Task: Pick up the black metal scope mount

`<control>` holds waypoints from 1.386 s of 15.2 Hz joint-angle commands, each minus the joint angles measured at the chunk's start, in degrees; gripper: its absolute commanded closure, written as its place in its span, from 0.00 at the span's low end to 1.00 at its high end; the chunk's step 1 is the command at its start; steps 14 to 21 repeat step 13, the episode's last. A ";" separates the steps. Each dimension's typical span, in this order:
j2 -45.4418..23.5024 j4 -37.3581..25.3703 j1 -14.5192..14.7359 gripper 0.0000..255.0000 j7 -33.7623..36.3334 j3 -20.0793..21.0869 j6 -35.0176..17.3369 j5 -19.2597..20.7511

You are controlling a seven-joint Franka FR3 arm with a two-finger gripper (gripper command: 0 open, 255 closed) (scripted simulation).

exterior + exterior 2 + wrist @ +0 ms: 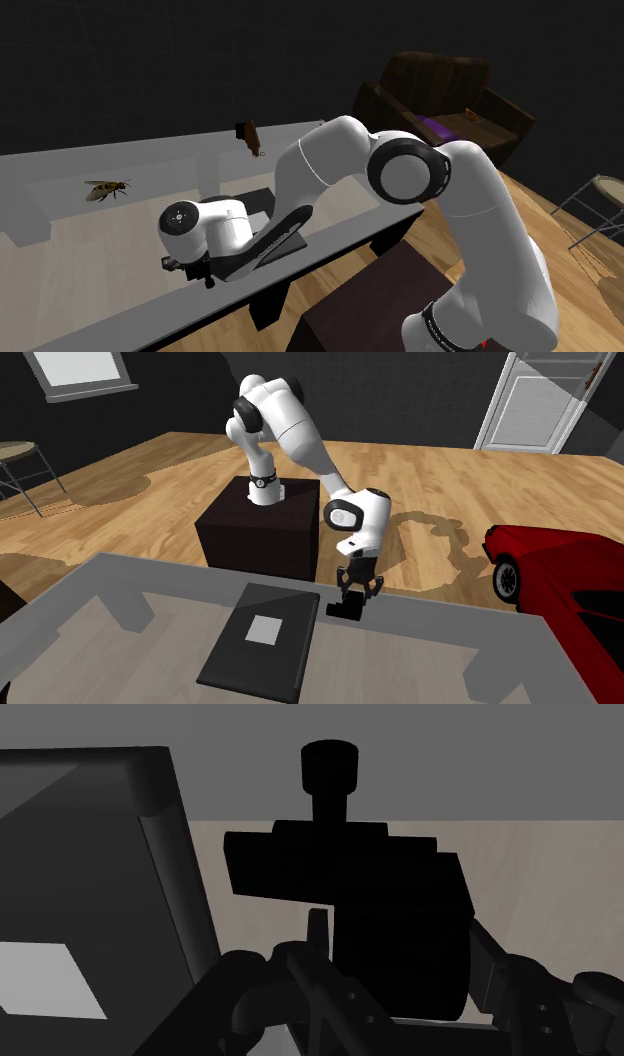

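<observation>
The black scope mount (385,894) is a blocky piece with a round knob on a short stem. It sits between my gripper's (400,959) two black fingers, one pad (318,932) against one side and the other finger (488,966) against the opposite side. In the second exterior view the gripper (355,592) points straight down onto the mount (346,609), which is at the grey table's (450,627) edge nearest the stand. In the shoulder view the gripper (196,272) is low over the table's near edge, and the hand hides the mount.
A flat black slab with a white square (262,637) lies on the table right beside the mount. A bee figure (107,188) and a brown object (252,138) sit farther back. A red car (560,582) stands off the table, and a dark sofa (450,100) is behind the arm.
</observation>
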State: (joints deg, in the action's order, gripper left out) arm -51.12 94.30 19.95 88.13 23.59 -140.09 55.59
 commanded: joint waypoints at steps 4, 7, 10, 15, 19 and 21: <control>3.07 1.52 -1.10 1.00 -1.39 1.47 1.52 -1.62; 4.82 2.27 -1.74 1.00 -2.27 2.36 2.47 -2.65; 6.53 2.90 -2.38 1.00 -3.19 3.26 3.46 -3.73; 7.18 3.11 -2.62 1.00 -3.55 3.61 3.85 -4.16; 7.18 3.11 -2.62 1.00 -3.55 3.61 3.85 -4.16; 7.18 3.11 -2.62 1.00 -3.55 3.61 3.85 -4.16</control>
